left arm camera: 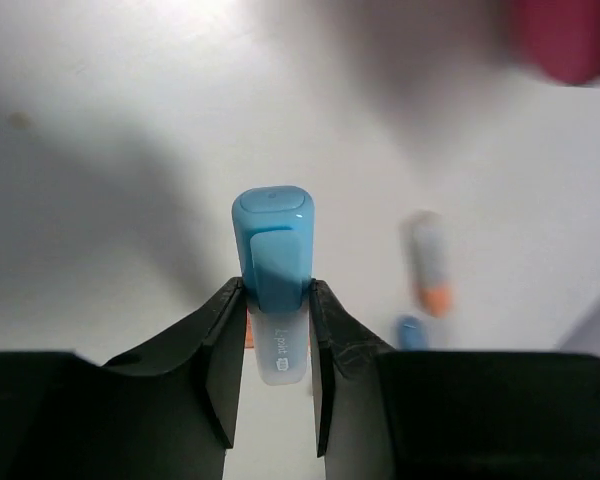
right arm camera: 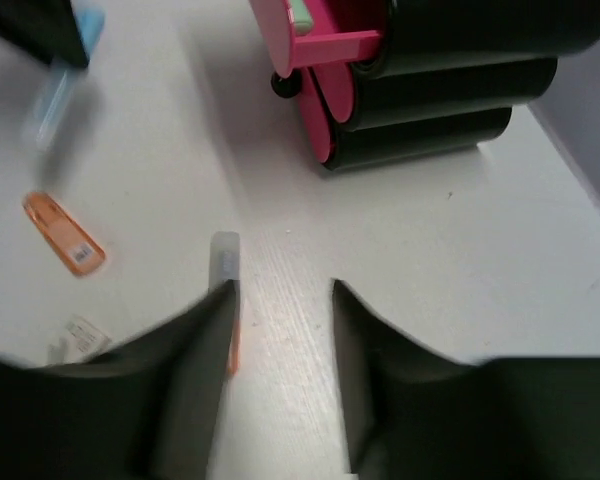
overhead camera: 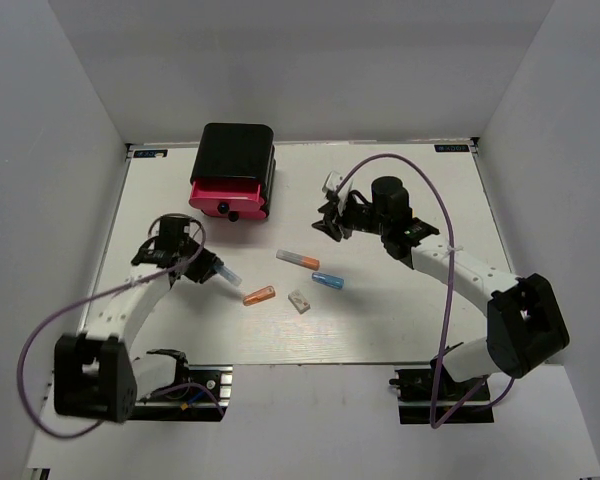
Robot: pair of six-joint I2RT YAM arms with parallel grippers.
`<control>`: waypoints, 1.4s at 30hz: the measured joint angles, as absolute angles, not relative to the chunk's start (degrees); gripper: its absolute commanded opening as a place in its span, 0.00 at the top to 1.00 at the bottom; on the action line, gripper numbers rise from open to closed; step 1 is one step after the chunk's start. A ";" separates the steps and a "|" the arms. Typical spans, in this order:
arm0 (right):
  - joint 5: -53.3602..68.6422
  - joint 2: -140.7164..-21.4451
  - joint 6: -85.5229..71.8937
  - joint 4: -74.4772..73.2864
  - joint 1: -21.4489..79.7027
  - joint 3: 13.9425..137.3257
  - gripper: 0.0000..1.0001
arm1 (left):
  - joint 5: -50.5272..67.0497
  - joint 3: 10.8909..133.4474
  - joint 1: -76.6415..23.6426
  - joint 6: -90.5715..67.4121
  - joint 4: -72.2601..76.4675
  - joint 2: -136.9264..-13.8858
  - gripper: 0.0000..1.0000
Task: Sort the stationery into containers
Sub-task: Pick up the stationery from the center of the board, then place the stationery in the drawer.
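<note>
My left gripper (left arm camera: 277, 330) is shut on a light blue piece of stationery (left arm camera: 273, 270), held just above the table left of centre (overhead camera: 230, 272). My right gripper (right arm camera: 280, 290) hangs open over bare table with nothing between its fingers, right of the containers. An orange-and-grey piece (right arm camera: 223, 262) lies just outside its left finger, partly hidden. An orange piece (overhead camera: 259, 295), a darker blue piece (overhead camera: 328, 281) and a whitish block (overhead camera: 299, 301) lie mid-table. The black box (overhead camera: 235, 155) has one pink drawer (overhead camera: 228, 195) pulled out, with something mint-green (right arm camera: 300, 12) inside it.
Two shut pink drawers (right arm camera: 325, 110) sit below the open one in the box. White walls close in the table on the left, back and right. The right arm's purple cable (overhead camera: 420, 180) arcs over the table's right half.
</note>
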State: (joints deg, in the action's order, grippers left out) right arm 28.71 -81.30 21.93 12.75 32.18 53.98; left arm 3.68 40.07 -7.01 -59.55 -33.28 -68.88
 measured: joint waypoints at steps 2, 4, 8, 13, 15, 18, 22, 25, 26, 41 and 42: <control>30.20 -81.62 23.27 12.10 31.94 53.91 0.98 | 3.62 40.10 -7.05 -58.46 -29.89 -61.65 0.99; 31.75 -82.41 24.64 11.38 31.88 53.82 1.00 | 3.60 40.07 -7.03 -57.84 -25.36 -55.31 0.97; 33.89 -85.23 26.41 9.04 31.83 53.80 0.85 | 3.62 41.74 -6.57 -58.74 -18.48 -51.13 0.96; 35.14 -87.37 28.12 6.74 31.83 53.80 0.80 | 2.66 48.27 -6.55 -61.93 -11.90 -59.70 0.96; 35.20 -87.59 28.60 6.17 31.83 53.80 0.80 | 1.58 50.98 -6.55 -63.51 -10.33 -63.53 0.96; 35.22 -87.64 29.06 6.04 31.83 53.78 0.75 | -0.75 55.37 -6.55 -65.43 -8.78 -68.88 0.96; 35.18 -87.77 29.28 6.00 31.83 53.80 0.64 | -3.73 60.47 -6.57 -67.16 -9.54 -74.59 0.96; 35.07 -88.20 29.23 5.98 31.83 53.80 0.54 | -5.13 63.09 -6.59 -67.35 -11.29 -77.58 0.92; 35.00 -88.47 29.26 5.96 31.83 53.80 0.51 | -5.45 63.42 -6.61 -67.35 -11.94 -78.11 0.92; 34.30 -102.13 30.83 1.85 32.36 65.17 0.30 | -5.98 65.19 -6.98 -64.55 -14.59 -81.45 0.26; 34.22 -103.72 31.22 1.08 32.49 66.76 0.29 | -6.00 65.58 -6.98 -64.36 -14.63 -81.47 0.26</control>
